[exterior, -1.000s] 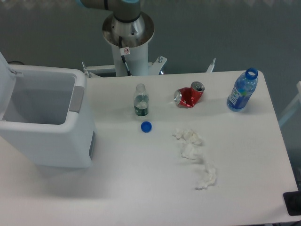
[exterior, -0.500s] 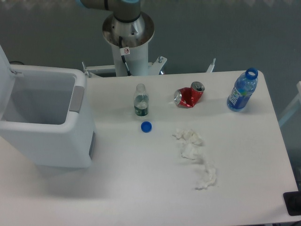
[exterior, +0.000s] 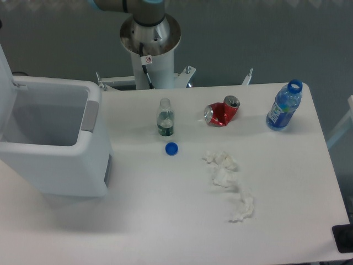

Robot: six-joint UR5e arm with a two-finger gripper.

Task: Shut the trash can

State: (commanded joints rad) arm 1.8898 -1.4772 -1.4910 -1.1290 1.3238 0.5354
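Large white boxy plastic trash can with a grey rim strip sits at the table's left edge, lid hinged up at far left, inside open. The gripper is out of frame, so its state and its position relative to the can cannot be told; only the arm's base column shows behind the white table. Right of the can: small clear uncapped bottle, blue cap, crushed red can, blue bottle, crumpled white tissues.
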